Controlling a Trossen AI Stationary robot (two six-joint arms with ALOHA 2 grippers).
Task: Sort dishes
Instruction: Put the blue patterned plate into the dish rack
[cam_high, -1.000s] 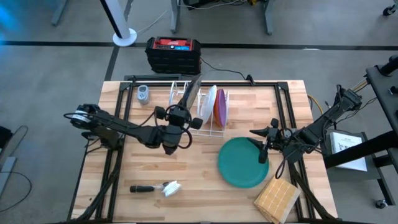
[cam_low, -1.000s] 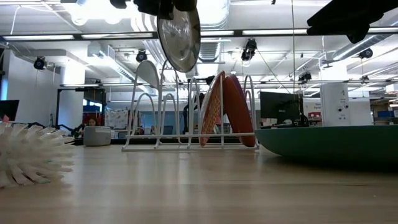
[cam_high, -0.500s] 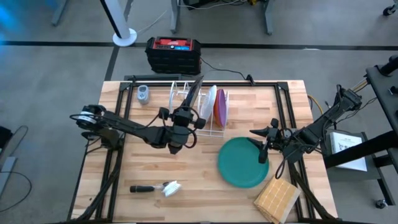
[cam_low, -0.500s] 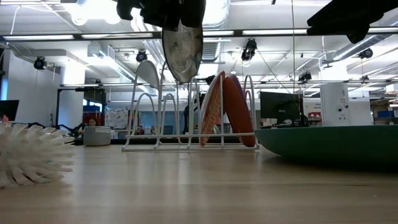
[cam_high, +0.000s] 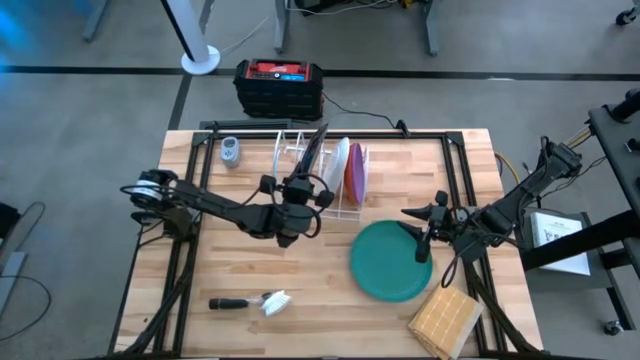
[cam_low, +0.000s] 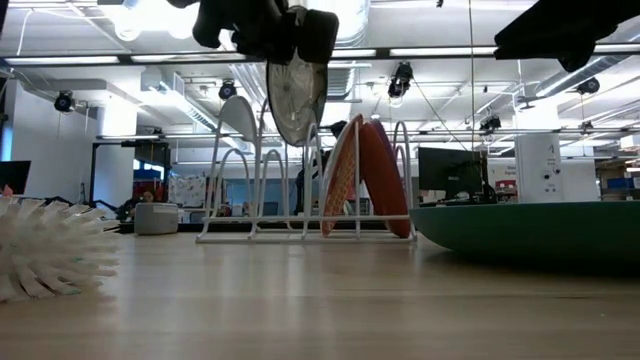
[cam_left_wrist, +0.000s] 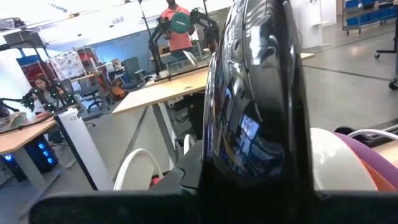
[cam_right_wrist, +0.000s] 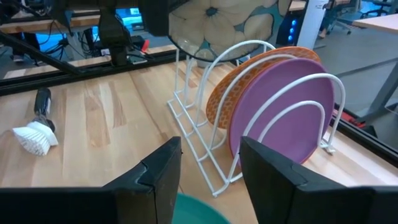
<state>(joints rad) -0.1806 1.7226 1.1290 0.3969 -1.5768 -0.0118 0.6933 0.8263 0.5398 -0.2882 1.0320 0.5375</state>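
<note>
My left gripper (cam_high: 296, 192) is shut on the cream flowered plate (cam_right_wrist: 211, 25), which it holds upright over the white wire rack (cam_high: 305, 175). In the low view the plate (cam_low: 297, 95) hangs below this gripper (cam_low: 290, 45), its lower edge among the tops of the rack's wires. The orange plate (cam_right_wrist: 249, 78) and the purple plate (cam_right_wrist: 283, 106) stand on edge in the rack's right slots. The teal plate (cam_high: 385, 262) lies flat on the table. My right gripper (cam_high: 420, 232) is open and empty over the teal plate's right part. My left gripper holds the flowered plate by its near rim, pinched between the two level fingers from the near side. The plate hangs upright beyond the fingers, at a slant across the table. In the left wrist view the fingers show at the bottom, on either side of the dark glossy plate. I cannot tell whether the plate touches the rack.
A dish brush (cam_high: 252, 301) lies near the front left. A square wooden block (cam_high: 445, 322) sits at the front right corner. A small grey object (cam_high: 230, 152) lies at the far left. A red and black case (cam_high: 278, 85) stands beyond the far edge.
My left gripper has come down. The flowered plate has come with it, still upright, from above the rack's left side down among the tops of the rack's wires.
</note>
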